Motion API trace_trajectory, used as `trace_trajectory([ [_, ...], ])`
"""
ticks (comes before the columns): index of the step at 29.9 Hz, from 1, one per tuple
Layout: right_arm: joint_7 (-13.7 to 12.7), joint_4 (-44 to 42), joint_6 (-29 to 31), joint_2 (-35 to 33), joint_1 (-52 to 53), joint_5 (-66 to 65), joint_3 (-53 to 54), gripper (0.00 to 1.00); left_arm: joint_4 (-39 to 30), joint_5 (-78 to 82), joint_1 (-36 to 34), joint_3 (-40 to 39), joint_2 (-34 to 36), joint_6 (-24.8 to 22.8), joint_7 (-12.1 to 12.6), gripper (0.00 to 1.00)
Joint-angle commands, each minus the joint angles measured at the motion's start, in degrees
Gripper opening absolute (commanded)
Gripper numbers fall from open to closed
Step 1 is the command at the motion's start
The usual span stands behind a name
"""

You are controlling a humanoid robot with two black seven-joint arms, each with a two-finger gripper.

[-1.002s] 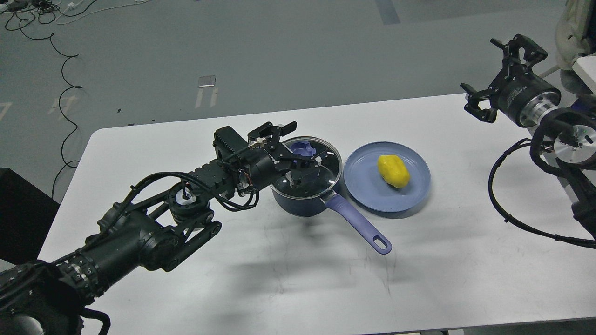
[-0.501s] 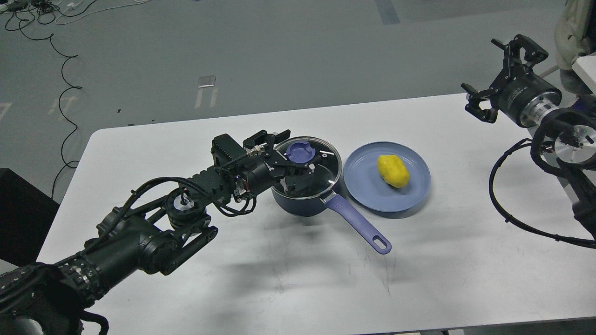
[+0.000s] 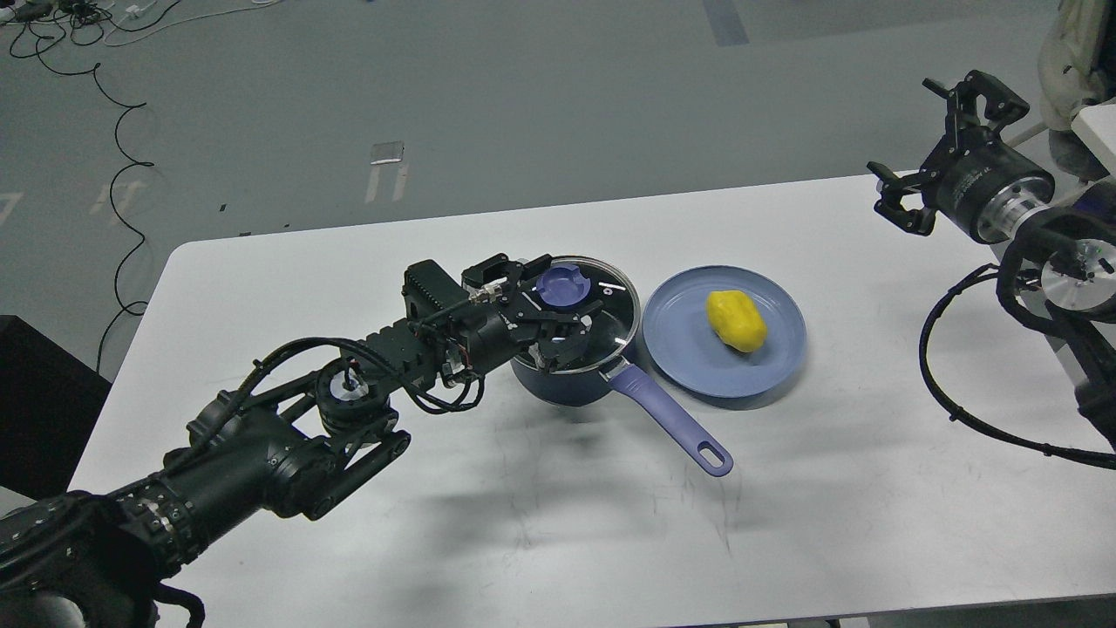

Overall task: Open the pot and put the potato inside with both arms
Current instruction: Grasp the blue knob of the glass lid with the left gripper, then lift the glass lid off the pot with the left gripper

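Observation:
A dark blue pot [image 3: 558, 379] with a purple handle [image 3: 676, 423] stands mid-table. Its glass lid [image 3: 610, 318] is on, with a purple knob [image 3: 562, 285] on top. My left gripper [image 3: 551, 303] is over the lid, open, with one finger on each side of the knob; I cannot tell whether they touch it. A yellow potato [image 3: 737, 320] lies on a blue plate [image 3: 689, 358] just right of the pot. My right gripper [image 3: 924, 144] is open and empty, high above the table's far right corner.
The white table [image 3: 558, 523] carries only the pot and plate. The pot handle points toward the front right. Black cables [image 3: 937, 375] hang from my right arm over the right edge. Grey floor with cables lies beyond the table.
My left gripper has come down and drawn back a little, so the lid knob now sits between its fingers. The right gripper has shifted slightly right. Pot, lid and potato have not moved.

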Motion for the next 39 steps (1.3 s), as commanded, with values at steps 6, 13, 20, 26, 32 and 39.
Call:
trace_trajectory([
  [6, 0.0, 0.0, 0.1, -0.4, -0.3, 0.0, -0.1, 1.00, 0.3, 0.0, 0.0, 0.2, 0.3, -0.1, -0.2, 0.68],
  [13, 0.1, -0.1, 0.0, -0.5, -0.3, -0.1, -0.3, 1.00, 0.3, 0.0, -0.2, 0.1, 0.4, -0.1, -0.2, 0.64],
  [20, 0.1, -0.1, 0.0, -0.5, -0.4, -0.1, -0.4, 1.00, -0.5, 0.0, -0.2, 0.1, 1.1, -0.1, -0.5, 0.54],
  [26, 0.1, -0.1, 0.0, -0.5, -0.4, -0.1, -0.5, 1.00, -3.0, -2.9, -0.8, 0.0, 2.4, -0.1, -1.0, 0.54],
  [32, 0.2, 0.0, 0.0, -0.5, -0.4, -0.1, -0.6, 1.00, -9.3, -6.7, -2.3, -0.1, 7.6, -0.4, -1.1, 0.54],
  [39, 0.2, 0.0, 0.0, -0.3, -0.4, -0.1, -0.7, 1.00, -9.0, -8.5, -5.2, -0.1, 17.1, 1.4, -0.8, 0.54],
])
